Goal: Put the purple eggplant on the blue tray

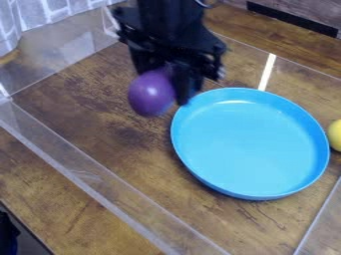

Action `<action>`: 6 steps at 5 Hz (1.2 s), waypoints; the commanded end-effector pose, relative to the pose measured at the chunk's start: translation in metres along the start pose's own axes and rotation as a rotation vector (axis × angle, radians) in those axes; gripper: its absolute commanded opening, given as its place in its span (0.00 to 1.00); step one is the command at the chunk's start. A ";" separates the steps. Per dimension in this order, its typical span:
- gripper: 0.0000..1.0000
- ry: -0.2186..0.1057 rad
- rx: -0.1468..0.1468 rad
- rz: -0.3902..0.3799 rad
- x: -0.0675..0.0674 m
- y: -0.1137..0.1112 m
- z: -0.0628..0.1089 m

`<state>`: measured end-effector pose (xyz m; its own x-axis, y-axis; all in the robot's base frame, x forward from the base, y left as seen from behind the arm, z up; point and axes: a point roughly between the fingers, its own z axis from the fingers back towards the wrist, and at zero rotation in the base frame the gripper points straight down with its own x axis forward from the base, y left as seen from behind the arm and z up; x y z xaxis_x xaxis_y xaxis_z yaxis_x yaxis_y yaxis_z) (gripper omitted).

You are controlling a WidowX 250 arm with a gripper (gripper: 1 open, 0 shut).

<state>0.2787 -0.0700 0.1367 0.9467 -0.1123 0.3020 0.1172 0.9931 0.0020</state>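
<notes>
Glossy, smooth purple eggplant (152, 93) and blue tray (253, 149) — both plastic-looking — over a grained wooden table (94, 134).

Glossy purple eggplant (151, 93) held aloft, just beside round blue tray (253, 159)
</notes>
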 end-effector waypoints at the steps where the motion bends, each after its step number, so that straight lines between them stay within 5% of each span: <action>1: 0.00 -0.034 -0.012 -0.054 0.015 -0.031 0.004; 3: 0.00 -0.015 -0.003 -0.104 0.035 -0.074 -0.021; 5: 0.00 -0.024 0.015 -0.067 0.047 -0.057 -0.036; 6: 0.00 -0.033 0.031 -0.019 0.056 -0.043 -0.023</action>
<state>0.3270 -0.1223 0.1078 0.9527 -0.1485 0.2650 0.1394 0.9888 0.0529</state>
